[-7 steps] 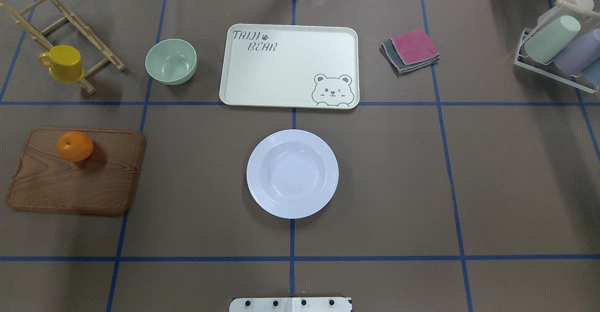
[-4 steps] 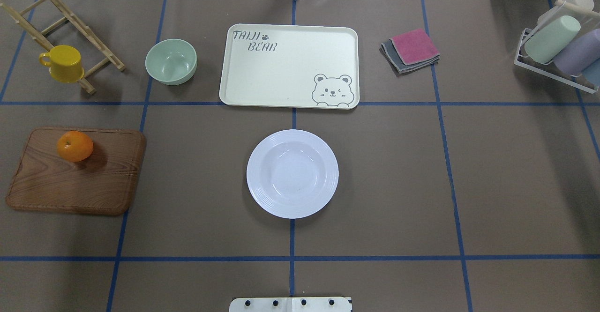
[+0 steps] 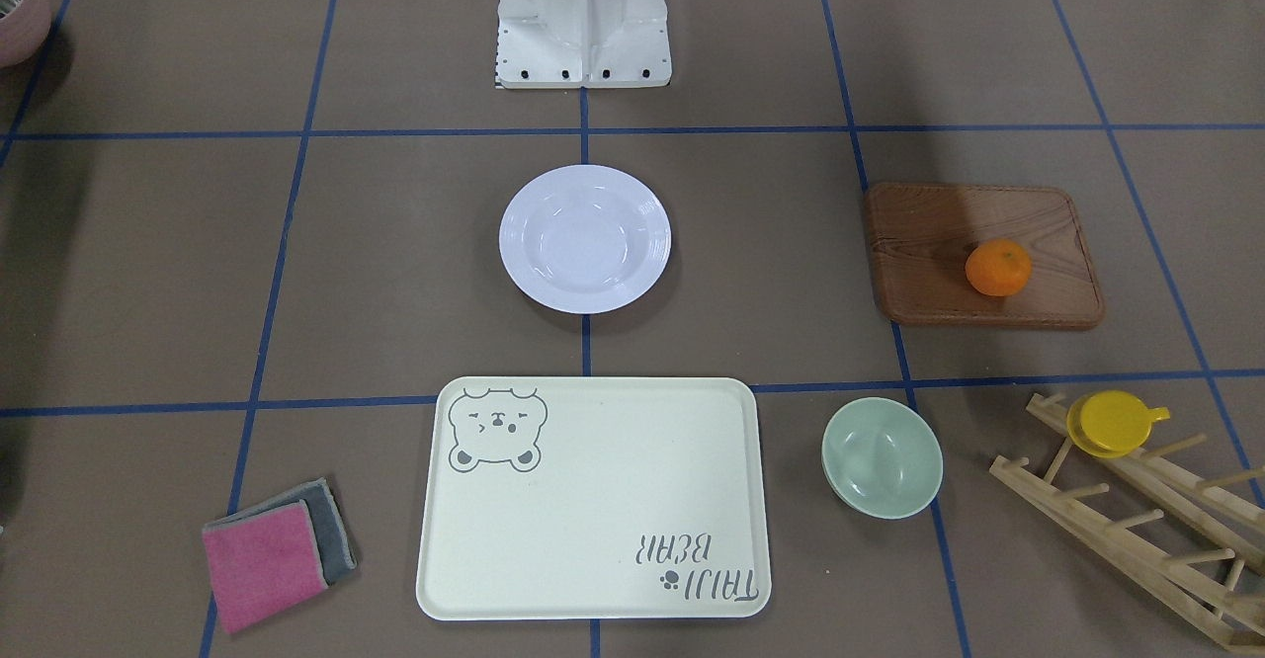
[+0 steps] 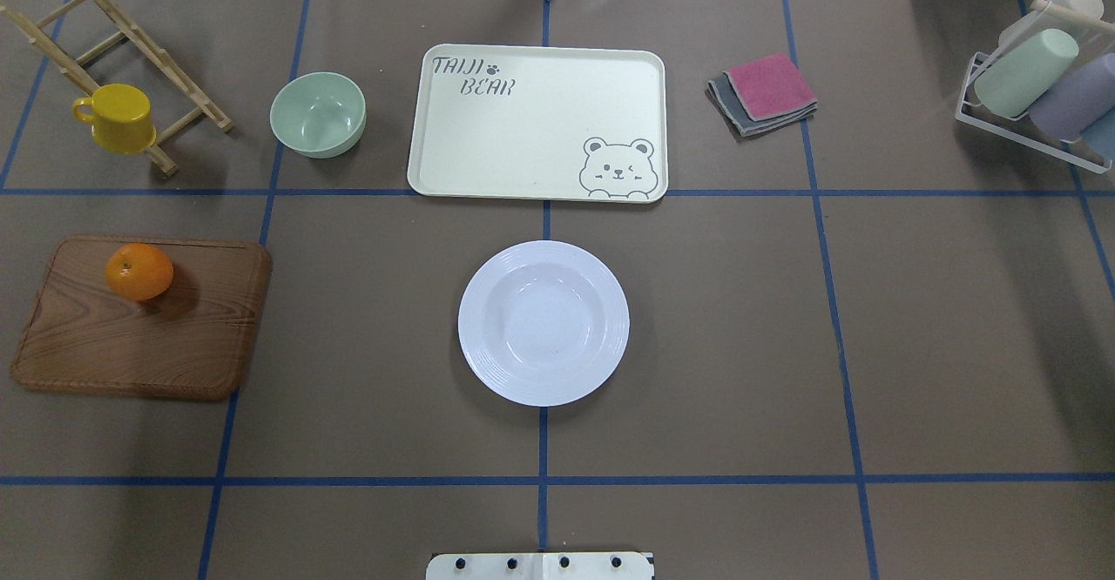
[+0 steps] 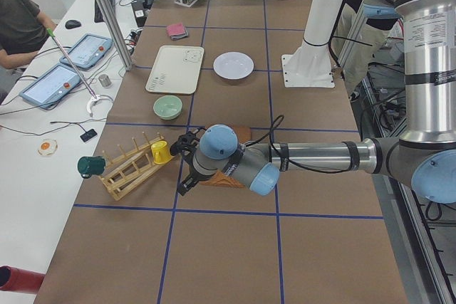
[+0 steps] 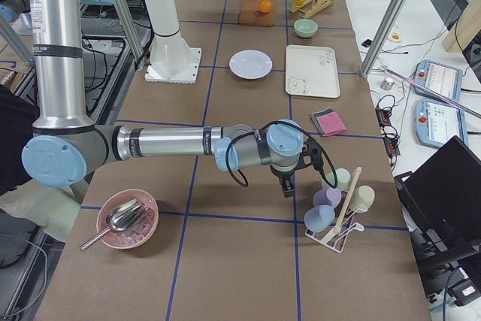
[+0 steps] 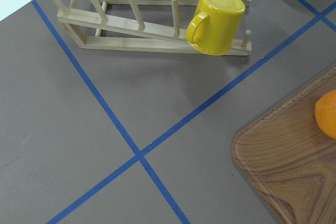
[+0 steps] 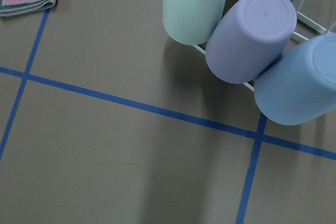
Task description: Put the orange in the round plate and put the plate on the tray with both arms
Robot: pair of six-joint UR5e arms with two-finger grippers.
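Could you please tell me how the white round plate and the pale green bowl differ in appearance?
The round plate is white; the bowl is pale green. The round plate is wider and shallower, with a ridged rim; the bowl is narrower, deeper and smooth-rimmed. Both are round, empty and upright on the table.

orange (image 4: 139,272): on board (image 4: 131,345) | round plate (image 4: 543,323): upright, centre | tray (image 4: 531,127): flat, beyond plate

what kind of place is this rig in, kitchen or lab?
Likely a robotics lab bench, not a kitchen: the table is gridded with blue tape, props like the tray are staged on it, and operator tablets sit alongside.
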